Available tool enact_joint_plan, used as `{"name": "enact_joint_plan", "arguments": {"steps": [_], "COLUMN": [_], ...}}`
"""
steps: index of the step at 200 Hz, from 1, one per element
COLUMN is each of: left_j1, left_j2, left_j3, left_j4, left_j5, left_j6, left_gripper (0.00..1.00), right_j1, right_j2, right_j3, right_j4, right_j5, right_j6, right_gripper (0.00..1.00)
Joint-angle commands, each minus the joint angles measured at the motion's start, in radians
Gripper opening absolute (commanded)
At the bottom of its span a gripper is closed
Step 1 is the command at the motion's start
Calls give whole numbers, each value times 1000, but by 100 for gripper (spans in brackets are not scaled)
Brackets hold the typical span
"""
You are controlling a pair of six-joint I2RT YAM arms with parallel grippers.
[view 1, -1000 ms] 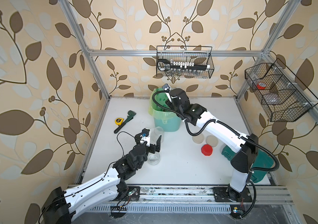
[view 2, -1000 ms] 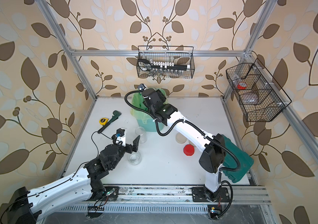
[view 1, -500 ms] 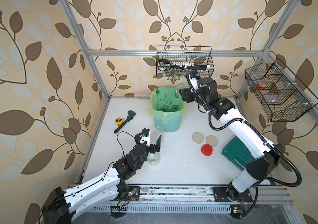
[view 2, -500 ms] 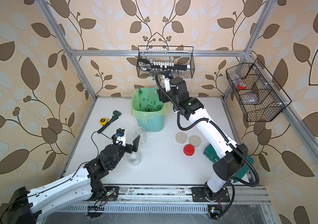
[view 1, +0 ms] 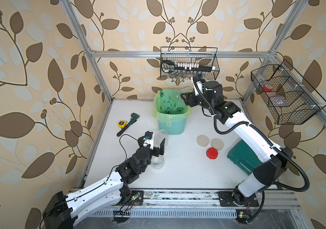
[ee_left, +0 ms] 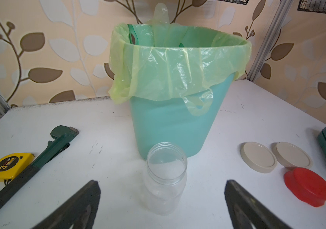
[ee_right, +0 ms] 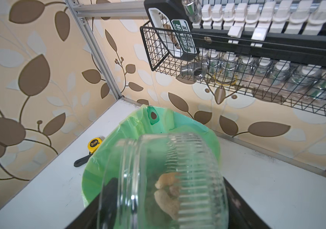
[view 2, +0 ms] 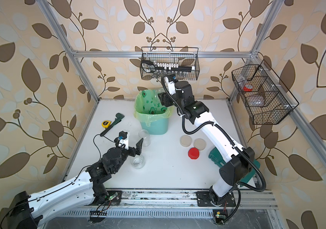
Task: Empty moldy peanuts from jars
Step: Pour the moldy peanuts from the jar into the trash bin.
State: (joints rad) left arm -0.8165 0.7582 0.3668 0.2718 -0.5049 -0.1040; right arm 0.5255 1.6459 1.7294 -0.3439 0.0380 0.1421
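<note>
Your right jaws are closed on a squat glass jar [view 1: 185, 93], one black finger [ee_right: 108, 198] on each side of the ribbed wall. The jar is held tipped on its side above the back right rim of the mint-green bin [view 1: 171, 125], with its open mouth turned toward the green liner [view 1: 168, 103]. In the right wrist view you can see the moldy peanuts [ee_right: 168, 190], a few tan nuts lying against the jar's lower wall, inside the glass and not in the bin. Your left jaws stand wide with nothing between them, hovering well above the tabletop [view 1: 188, 174]. In the left wrist view the two dark fingertips [ee_left: 82, 206] frame the tall jar [ee_left: 166, 178], which stands upright and lidless just in front of the bin, apart from both tips. In both top views a second squat jar [view 1: 157, 161] sits upright on the tabletop, just beside the left wrist and nearer the arm's base than the tall jar [view 2: 144, 137]. The two beige lids [view 1: 203, 140] lie flat side by side to the right of the bin, and the red lid [view 1: 211, 153] lies just beside them. A dark green case [view 1: 241, 156] lies partly under your right arm. Left of the bin, the yellow tape measure [view 1: 122, 123] lies against the green wrench [view 1: 128, 124].
</note>
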Motion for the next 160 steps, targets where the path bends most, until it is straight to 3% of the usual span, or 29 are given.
{"name": "enact_joint_plan", "arguments": {"steps": [1, 96, 160], "left_j1": [8, 9, 9], "left_j2": [-23, -43, -33], "left_j3": [35, 32, 32], "left_j4": [23, 13, 18], "left_j5": [6, 0, 0], "left_j6": [-3, -1, 0], "left_gripper": [99, 99, 99], "right_j1": [20, 162, 228], "right_j2": [33, 187, 193], "right_j3": [15, 148, 116], "right_j4": [60, 16, 100], "right_j5": [95, 507, 656], "right_j6": [-55, -341, -523], "right_gripper": [0, 0, 0]}}
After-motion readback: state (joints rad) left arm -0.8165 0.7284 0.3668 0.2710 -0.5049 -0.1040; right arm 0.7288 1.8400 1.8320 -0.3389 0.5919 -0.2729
